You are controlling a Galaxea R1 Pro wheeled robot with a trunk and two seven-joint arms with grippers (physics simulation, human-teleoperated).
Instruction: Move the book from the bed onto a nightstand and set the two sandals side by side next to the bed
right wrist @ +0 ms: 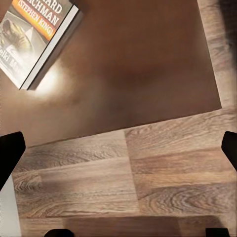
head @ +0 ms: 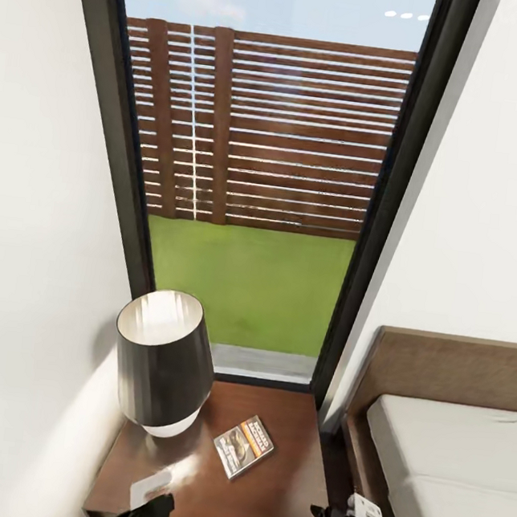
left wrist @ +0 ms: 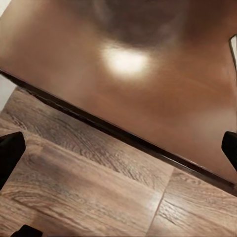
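both claws agape, empty, over nightstand (head: 279, 487)

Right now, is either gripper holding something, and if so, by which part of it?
Nothing is held. The left gripper and right gripper are both open with nothing between the fingers. The book lies flat on the nightstand, beside the lamp.
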